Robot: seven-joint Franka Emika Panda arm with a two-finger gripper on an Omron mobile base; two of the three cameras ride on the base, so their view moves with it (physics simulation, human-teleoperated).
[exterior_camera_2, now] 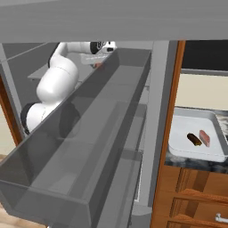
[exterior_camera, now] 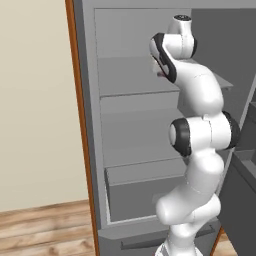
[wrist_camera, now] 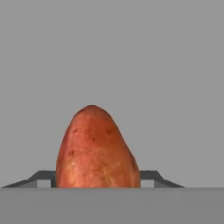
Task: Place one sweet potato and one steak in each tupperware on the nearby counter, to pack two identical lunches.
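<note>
Your inventory at this moment:

Arm: reaches up and forward into an open grey fridge (exterior_camera: 140, 125), its wrist at the level of an upper shelf (exterior_camera: 135, 75).

Hand (wrist_camera: 98, 186): you look along it at an orange-red sweet potato (wrist_camera: 97, 148) standing between its two dark fingertips (wrist_camera: 43, 177). Each tip sits right against one flank of the potato; from these pictures you cannot tell whether the hand is clenched on it or merely closing in beside it. Plain grey fridge wall lies behind the potato.

Fridge door: swung open toward your right base camera, its long clear bin (exterior_camera_2: 89, 147) cutting diagonally across that view.

Worktop (exterior_camera_2: 196, 164): dark marbled stone over brown wooden drawers (exterior_camera_2: 196, 200), to the right of the fridge.

Tray (exterior_camera_2: 187, 144): a shallow white-grey tupperware on the worktop. Inside it you have a dark brown sweet potato (exterior_camera_2: 193, 139) and a pale pink steak (exterior_camera_2: 205, 137), lying just beside each other near the tray's right part.

Floor (exterior_camera: 40, 230): light wood planks, beside a cream wall (exterior_camera: 35, 100).
</note>
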